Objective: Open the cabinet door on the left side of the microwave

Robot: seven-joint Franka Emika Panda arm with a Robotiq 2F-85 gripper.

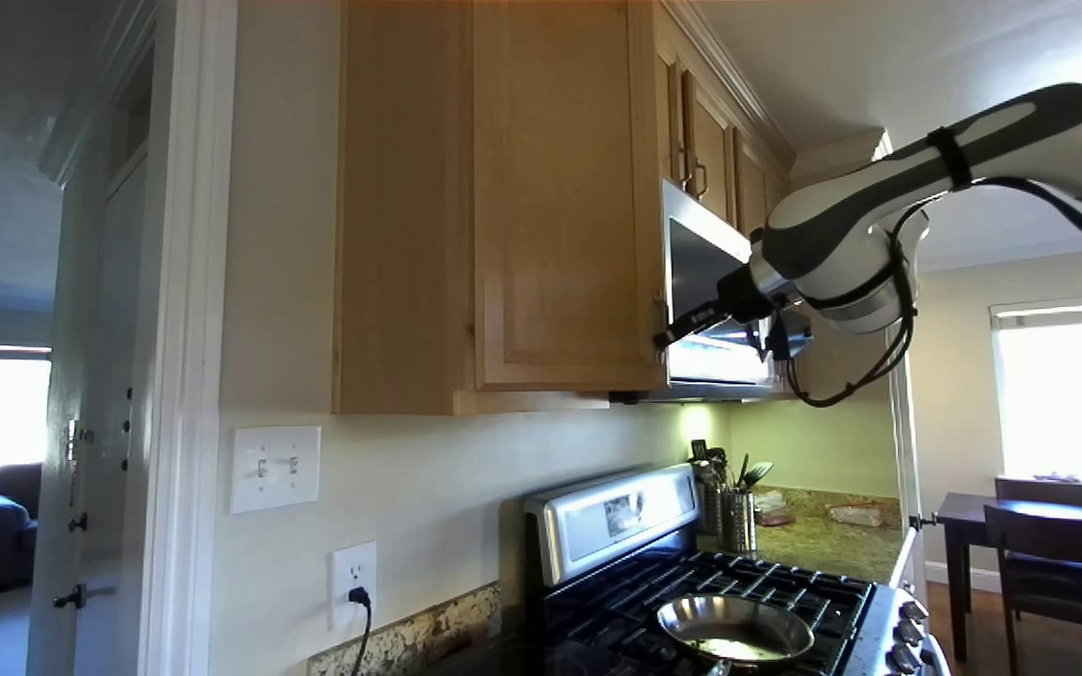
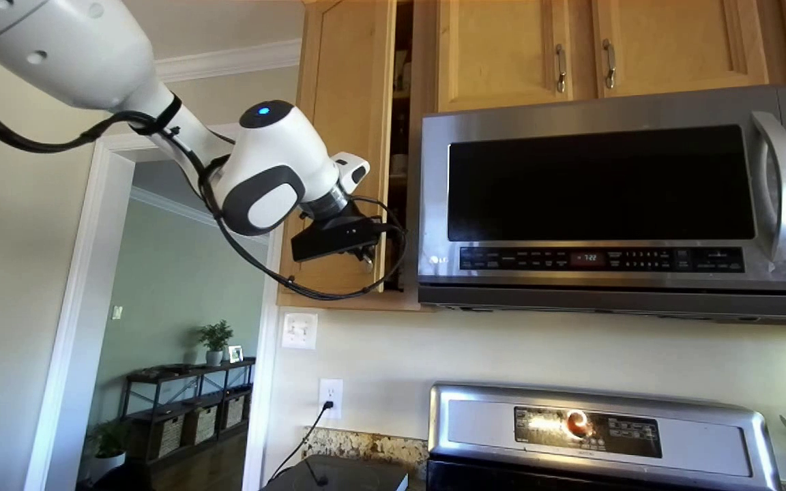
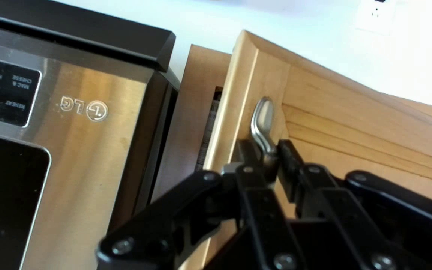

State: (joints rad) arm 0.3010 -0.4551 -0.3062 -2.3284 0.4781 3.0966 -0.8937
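Observation:
The cabinet door (image 1: 564,188) is tall light maple with a framed panel. It stands slightly ajar, and a narrow dark gap shows along its edge in an exterior view (image 2: 345,102) and in the wrist view (image 3: 336,101). Its curved metal handle (image 3: 264,116) sits near the free edge. My gripper (image 3: 265,150) has its black fingers closed around the handle, one on each side. It also shows at the door's lower edge area in both exterior views (image 1: 665,340) (image 2: 367,255). The steel-front microwave (image 2: 598,184) is right beside the door, with its corner visible in the wrist view (image 3: 99,150).
Shorter wood doors (image 2: 505,54) with handles are above the microwave. The stove (image 1: 635,526) below holds a steel pan (image 1: 734,627). Shelves with items show dimly inside the door gap (image 2: 401,102). A black cable (image 2: 256,266) loops from the arm near the door. A doorway lies past the cabinet.

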